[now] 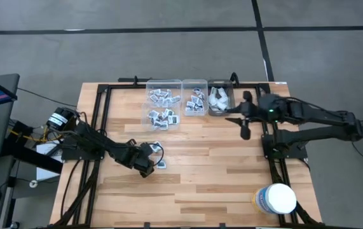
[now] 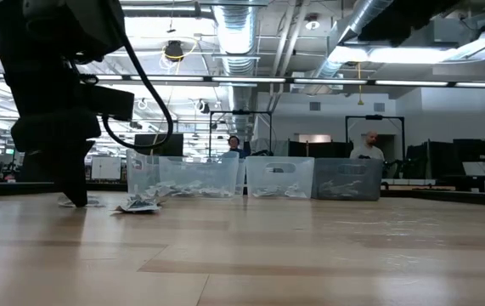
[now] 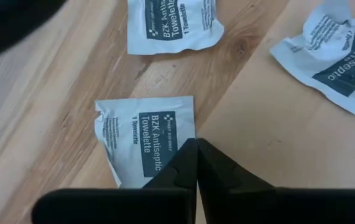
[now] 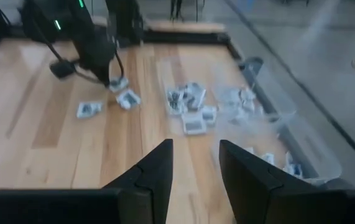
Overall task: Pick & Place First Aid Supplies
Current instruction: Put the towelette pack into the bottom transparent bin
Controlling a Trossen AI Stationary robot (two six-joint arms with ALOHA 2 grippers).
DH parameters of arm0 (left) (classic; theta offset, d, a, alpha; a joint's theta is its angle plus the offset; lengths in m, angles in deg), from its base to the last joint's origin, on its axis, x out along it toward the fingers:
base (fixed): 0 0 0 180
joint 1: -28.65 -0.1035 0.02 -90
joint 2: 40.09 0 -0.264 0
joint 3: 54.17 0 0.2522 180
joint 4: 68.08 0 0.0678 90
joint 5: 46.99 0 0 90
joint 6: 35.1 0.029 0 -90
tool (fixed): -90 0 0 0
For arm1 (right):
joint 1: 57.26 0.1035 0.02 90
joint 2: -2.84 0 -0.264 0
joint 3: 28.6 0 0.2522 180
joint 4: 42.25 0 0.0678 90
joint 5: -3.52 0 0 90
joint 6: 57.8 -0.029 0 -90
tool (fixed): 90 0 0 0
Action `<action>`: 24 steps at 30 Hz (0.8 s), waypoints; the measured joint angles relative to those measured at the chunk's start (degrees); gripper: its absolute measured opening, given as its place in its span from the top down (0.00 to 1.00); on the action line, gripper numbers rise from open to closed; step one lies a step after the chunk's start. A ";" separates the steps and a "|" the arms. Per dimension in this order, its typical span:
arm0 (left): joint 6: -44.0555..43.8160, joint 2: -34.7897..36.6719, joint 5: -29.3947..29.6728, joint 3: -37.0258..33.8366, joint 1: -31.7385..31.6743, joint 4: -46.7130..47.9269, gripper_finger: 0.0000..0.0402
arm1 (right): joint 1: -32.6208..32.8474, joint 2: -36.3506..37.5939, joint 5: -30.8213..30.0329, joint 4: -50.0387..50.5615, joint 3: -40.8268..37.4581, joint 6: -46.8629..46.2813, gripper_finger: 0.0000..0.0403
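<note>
Left arm stretched low over the table's left-middle, left gripper pointed down at the surface, fingers pressed together. Right arm reached in from the right, raised at the far right, right gripper with fingers apart.

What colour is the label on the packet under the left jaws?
Dark navy with white text, on a pale packet; the left wrist view shows it best.

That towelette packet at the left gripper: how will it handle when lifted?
The packet looks flat and crinkled, so probably floppy and very light. Lying flush on the table, it may slide rather than lift. The left gripper is shut at its edge.
</note>
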 joint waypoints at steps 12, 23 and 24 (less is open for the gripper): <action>3.44 0.18 -0.16 0.02 0.00 -5.19 0.99 | 0.82 19.34 0.13 1.41 -0.84 -2.25 0.69; 6.56 10.30 2.41 0.07 -0.15 -5.84 0.99 | 1.11 39.97 4.35 -7.33 -16.43 -11.19 0.69; 6.96 11.58 2.72 0.07 -0.15 -5.84 0.99 | 1.11 41.69 5.00 -8.54 -18.22 -11.18 0.69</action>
